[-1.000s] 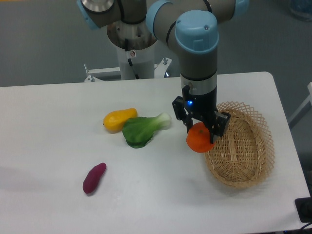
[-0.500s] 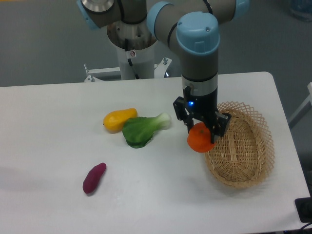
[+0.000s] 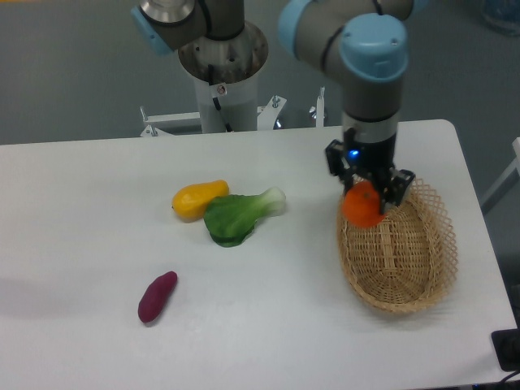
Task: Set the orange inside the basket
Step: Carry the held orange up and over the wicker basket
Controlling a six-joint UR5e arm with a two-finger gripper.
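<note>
My gripper (image 3: 367, 197) is shut on the orange (image 3: 360, 206), a small round bright-orange fruit, and holds it in the air over the far left part of the basket (image 3: 406, 272). The basket is an oval tan wicker one with a lattice rim, at the right side of the white table. The orange hangs well above the basket's rim and floor, not resting on them. The black fingers (image 3: 394, 193) cover the orange's top and right side.
A yellow-orange squash-like fruit (image 3: 198, 198) and a green leafy vegetable (image 3: 238, 214) lie together left of the basket. A purple sweet potato (image 3: 157, 296) lies at the front left. The arm's base (image 3: 221, 73) stands behind the table's far edge.
The gripper has moved right and away from the camera with the orange, from beside the basket's left rim to over the basket's far part.
</note>
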